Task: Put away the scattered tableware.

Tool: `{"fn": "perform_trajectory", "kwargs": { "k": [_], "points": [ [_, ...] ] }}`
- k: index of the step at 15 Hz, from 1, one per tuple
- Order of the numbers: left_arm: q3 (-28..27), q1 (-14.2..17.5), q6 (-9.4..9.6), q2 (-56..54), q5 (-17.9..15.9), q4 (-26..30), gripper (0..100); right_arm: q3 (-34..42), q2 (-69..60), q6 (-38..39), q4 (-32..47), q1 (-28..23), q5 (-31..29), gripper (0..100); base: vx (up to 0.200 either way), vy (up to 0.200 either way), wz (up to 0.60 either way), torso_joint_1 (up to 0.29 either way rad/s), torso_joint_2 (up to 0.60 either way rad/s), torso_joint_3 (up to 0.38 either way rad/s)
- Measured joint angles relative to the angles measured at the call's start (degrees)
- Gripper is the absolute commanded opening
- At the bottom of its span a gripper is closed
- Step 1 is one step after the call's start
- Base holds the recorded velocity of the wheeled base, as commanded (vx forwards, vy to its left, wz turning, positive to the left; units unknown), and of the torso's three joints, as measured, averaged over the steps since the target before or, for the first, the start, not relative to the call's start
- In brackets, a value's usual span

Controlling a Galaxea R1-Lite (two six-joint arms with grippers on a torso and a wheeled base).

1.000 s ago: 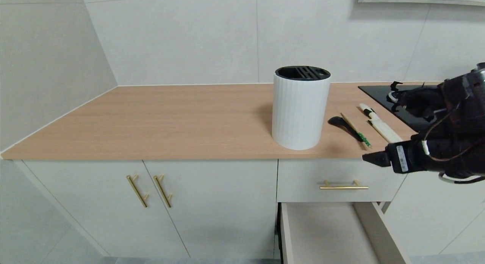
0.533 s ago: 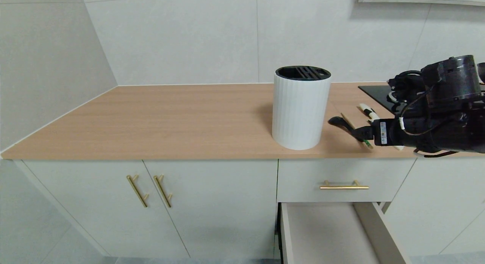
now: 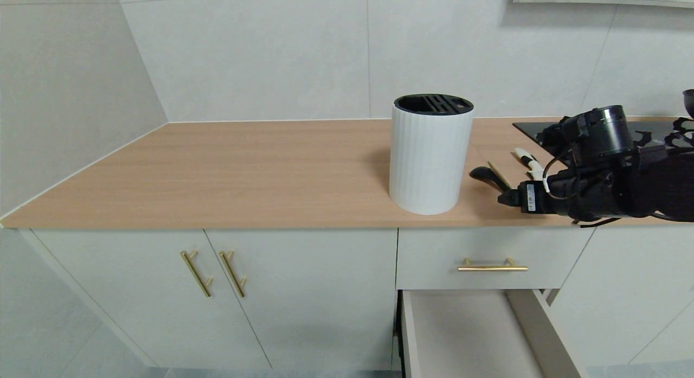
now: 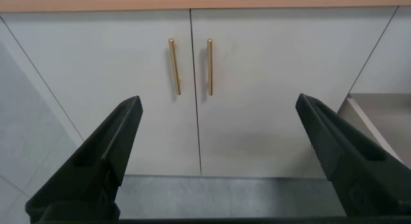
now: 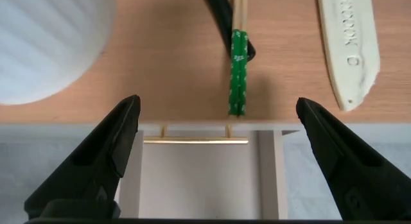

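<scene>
Counter (image 3: pixel 244 172): wood, tiled wall (image 3: pixel 271 52) behind, white holder (image 3: pixel 428 155) upright.
Chopsticks (image 5: pixel 239 70): flat beside holder, with spoon (image 3: pixel 482 174) and knife (image 5: pixel 350 51).
Drawer (image 3: pixel 466 334): open below.
Right gripper (image 3: pixel 505 199): fingers wide, near chopsticks.
Left gripper (image 4: pixel 217 102): fingers wide, facing cupboard doors (image 4: pixel 257 121).

the wooden countertop (image 3: pixel 244 172) carried an upright white ribbed holder (image 3: pixel 430 161). to its right lay a black spoon (image 3: pixel 482 174), green-tipped chopsticks (image 5: pixel 238 63) reaching the front edge, and a white knife (image 3: pixel 525 157), beside a black cooktop (image 3: pixel 534 133).
</scene>
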Motion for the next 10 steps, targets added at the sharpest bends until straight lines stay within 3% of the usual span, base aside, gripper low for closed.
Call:
{"fn": "perform_trajectory", "kwargs": {
  "k": [9,10],
  "points": [
    [0.0,0.0,0.0,0.0,0.0,0.0,100,-1.7,4.0,0.1,-0.1,-1.9,-0.5,100,0.0,0.0,0.0,0.0,0.0,0.0],
    [0.0,0.0,0.0,0.0,0.0,0.0,100,-1.7,4.1,0.1,0.0,-1.9,-0.5,0,0.0,0.0,0.0,0.0,0.0,0.0]
  ]
}}
